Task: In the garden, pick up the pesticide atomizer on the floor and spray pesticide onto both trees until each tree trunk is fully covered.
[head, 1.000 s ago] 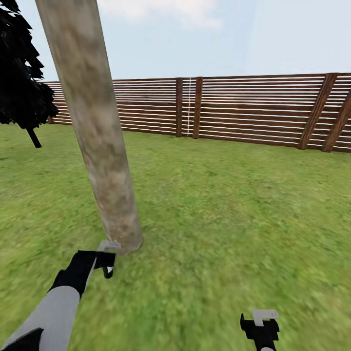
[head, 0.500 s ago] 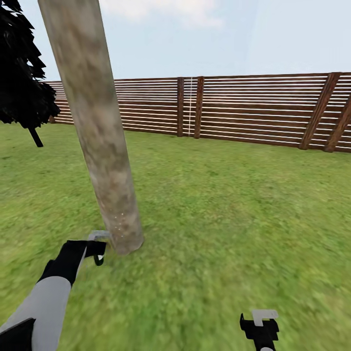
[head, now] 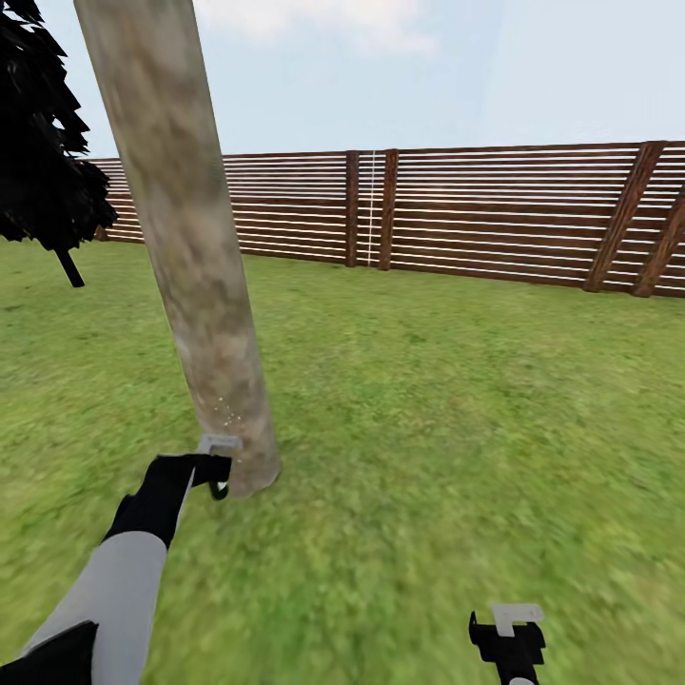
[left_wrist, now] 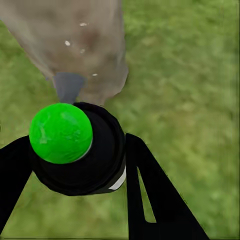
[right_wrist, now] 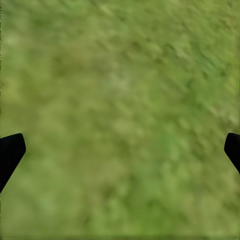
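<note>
A thick, pale mottled tree trunk (head: 190, 257) rises from the lawn at left. My left gripper (head: 217, 471) sits right beside the trunk's base, shut on the pesticide atomizer (left_wrist: 80, 160), a dark round bottle with a bright green end. In the left wrist view the trunk (left_wrist: 80, 40) stands just beyond the bottle's grey nozzle. Fine whitish specks of pesticide (head: 226, 414) dot the lower trunk. My right gripper (head: 512, 628) hangs low at the right over grass, open, with nothing between its fingers (right_wrist: 10, 155).
A brown slatted wooden fence (head: 476, 209) runs across the back. A narrow near-black tree (head: 43, 162) stands at far left. Grass lawn (head: 457, 409) spreads all around the trunk.
My left gripper, holding the atomizer, swung left and up, then back right against the trunk's base. The whitish specks now sit higher on the trunk. The right arm has not moved.
</note>
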### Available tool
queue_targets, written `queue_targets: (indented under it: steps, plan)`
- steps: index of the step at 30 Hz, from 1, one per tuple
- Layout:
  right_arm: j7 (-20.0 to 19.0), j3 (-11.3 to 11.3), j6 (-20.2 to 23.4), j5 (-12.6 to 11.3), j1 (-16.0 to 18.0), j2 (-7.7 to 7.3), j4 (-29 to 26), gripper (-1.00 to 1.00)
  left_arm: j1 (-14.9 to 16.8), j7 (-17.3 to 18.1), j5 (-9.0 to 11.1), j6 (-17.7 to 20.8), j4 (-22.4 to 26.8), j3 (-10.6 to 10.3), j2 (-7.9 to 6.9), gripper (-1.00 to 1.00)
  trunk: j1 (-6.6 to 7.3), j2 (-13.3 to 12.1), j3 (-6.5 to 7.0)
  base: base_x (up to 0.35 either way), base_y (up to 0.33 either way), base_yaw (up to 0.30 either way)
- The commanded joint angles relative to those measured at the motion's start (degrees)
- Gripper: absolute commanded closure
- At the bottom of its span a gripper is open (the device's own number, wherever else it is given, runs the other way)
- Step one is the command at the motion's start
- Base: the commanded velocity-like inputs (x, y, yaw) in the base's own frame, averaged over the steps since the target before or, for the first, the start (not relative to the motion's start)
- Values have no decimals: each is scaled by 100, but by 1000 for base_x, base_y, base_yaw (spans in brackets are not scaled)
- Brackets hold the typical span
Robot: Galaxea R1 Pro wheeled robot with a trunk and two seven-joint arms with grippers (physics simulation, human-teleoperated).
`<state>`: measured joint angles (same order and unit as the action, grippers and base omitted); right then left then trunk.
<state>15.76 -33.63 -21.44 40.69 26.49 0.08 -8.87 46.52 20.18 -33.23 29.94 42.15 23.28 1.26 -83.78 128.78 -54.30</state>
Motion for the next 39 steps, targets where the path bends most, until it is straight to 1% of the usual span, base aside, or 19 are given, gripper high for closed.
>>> queue_targets:
  steps: [1,2,4,5,7,8,12,15,17,20,22,24,27,31,32,33,35,37,39]
  plan:
    - [24,-39,-18,61,5,1,8,-100,12,56,-58,85,13,5,-20,100,1,2,-5,0,0,0]
    - [24,-39,-18,61,5,1,8,-100,35,56,-55,139,17,-10,-89,100,1,2,-5,0,0,0]
    - [24,-39,-18,61,5,1,8,-100,97,129,-46,187,17,-9,-404,100,1,2,-5,0,0,0]
    - [24,-39,-18,61,5,1,8,-100,108,268,-47,196,19,-2,-511,100,1,2,-5,0,0,0]
    - [24,-39,-18,61,5,1,8,-100,86,670,-62,192,15,14,-658,100,1,2,-5,0,0,0]
    - [24,-39,-18,61,5,1,8,-100,62,758,-62,189,15,-6,-683,100,1,2,-5,0,0,5]
    - [24,-39,-18,53,5,0,8,-100,64,785,-61,179,21,-25,-642,100,1,2,-5,121,39,115]
    - [24,-39,-18,53,5,-5,8,-100,72,778,-61,178,50,-20,-680,100,1,2,-5,287,162,9]
    - [24,-39,-18,56,5,-7,8,-100,70,780,-64,184,305,-19,-701,100,1,2,-5,92,54,1]
    - [24,-39,-18,61,5,-8,8,-100,70,813,-82,221,847,-35,-645,100,1,2,-5,13,8,0]
    - [24,-39,-18,61,5,-8,8,-100,45,828,-82,441,968,-59,-665,100,1,2,-5,1,1,0]
    - [24,-39,-18,61,5,-8,8,-100,16,836,-82,421,911,-56,-688,100,1,2,-5,0,0,0]
    - [24,-39,-18,68,5,-8,8,-100,-292,783,-89,385,640,-42,-682,100,1,2,-5,0,0,0]
    - [20,-39,-18,73,5,5,14,-100,-367,748,-68,385,299,18,-674,100,1,2,-5,0,0,0]
    - [11,-39,-18,77,5,-2,14,-100,-370,559,-57,371,34,13,-647,100,1,2,-5,0,0,0]
    - [8,-39,-18,79,5,-6,10,-100,-371,116,-41,106,-253,24,-612,100,1,2,-5,0,0,0]
    - [7,-39,-18,79,5,-7,10,-100,-372,-238,-37,-330,-548,59,-603,100,1,2,-5,0,0,0]
    - [10,-39,-18,79,5,-14,8,-100,-372,-453,-28,-683,-986,237,-598,100,1,2,-5,0,0,0]
    - [14,-39,-18,79,5,-16,8,-100,-372,-492,-33,-940,-1349,313,-599,100,1,2,-5,0,0,0]
